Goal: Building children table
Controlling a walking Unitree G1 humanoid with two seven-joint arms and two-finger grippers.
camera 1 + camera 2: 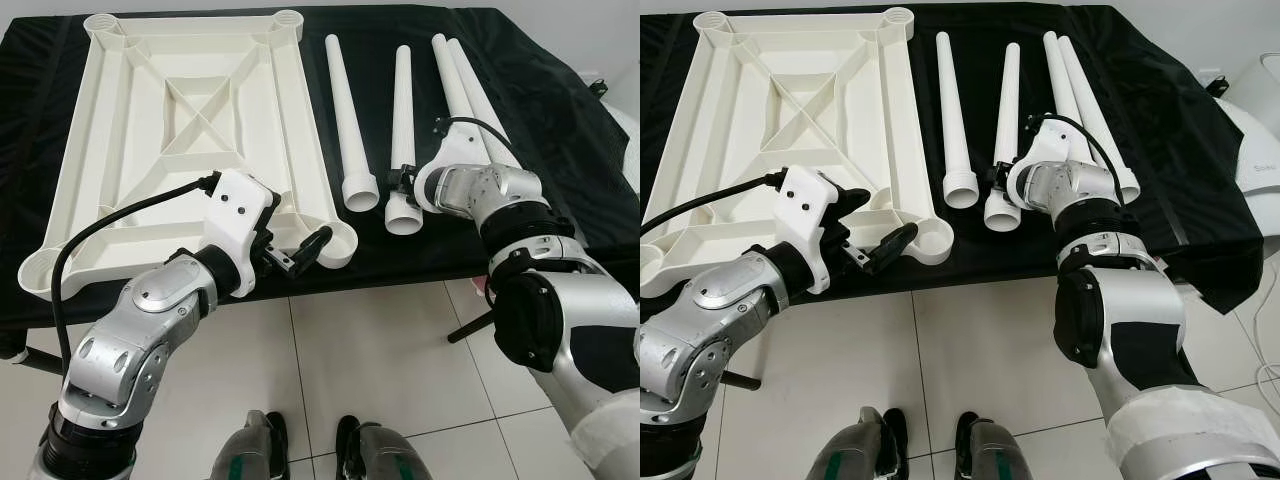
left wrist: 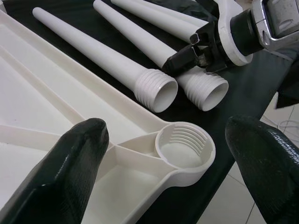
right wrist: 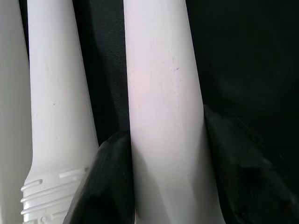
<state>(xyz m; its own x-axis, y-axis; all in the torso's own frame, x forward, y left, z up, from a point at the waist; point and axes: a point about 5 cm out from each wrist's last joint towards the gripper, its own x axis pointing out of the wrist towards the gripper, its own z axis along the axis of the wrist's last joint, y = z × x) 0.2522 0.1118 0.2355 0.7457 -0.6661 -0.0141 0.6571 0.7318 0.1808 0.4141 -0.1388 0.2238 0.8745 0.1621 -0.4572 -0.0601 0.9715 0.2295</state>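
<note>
A white plastic tabletop [image 1: 190, 110] lies upside down on a table covered with black cloth. Its near right corner has a threaded socket [image 2: 184, 147]. Four white tapered legs lie to its right, threaded ends toward me. My left gripper [image 1: 878, 222] is open, its fingers [image 2: 70, 168] straddling the air just before that corner socket. My right gripper [image 1: 1002, 180] is shut on the second leg [image 1: 402, 110] from the left, just above its threaded end. Its black fingers [image 3: 107, 177] press both sides of the shaft [image 3: 163, 93]. The first leg [image 1: 345, 110] lies close beside it.
Two more legs [image 1: 465, 90] lie side by side at the right, under my right forearm. The black cloth [image 1: 570, 130] hangs over the table's front edge. Below it are a tiled floor [image 1: 380, 350] and my feet [image 1: 310, 450]. A white appliance [image 1: 1255, 130] stands at far right.
</note>
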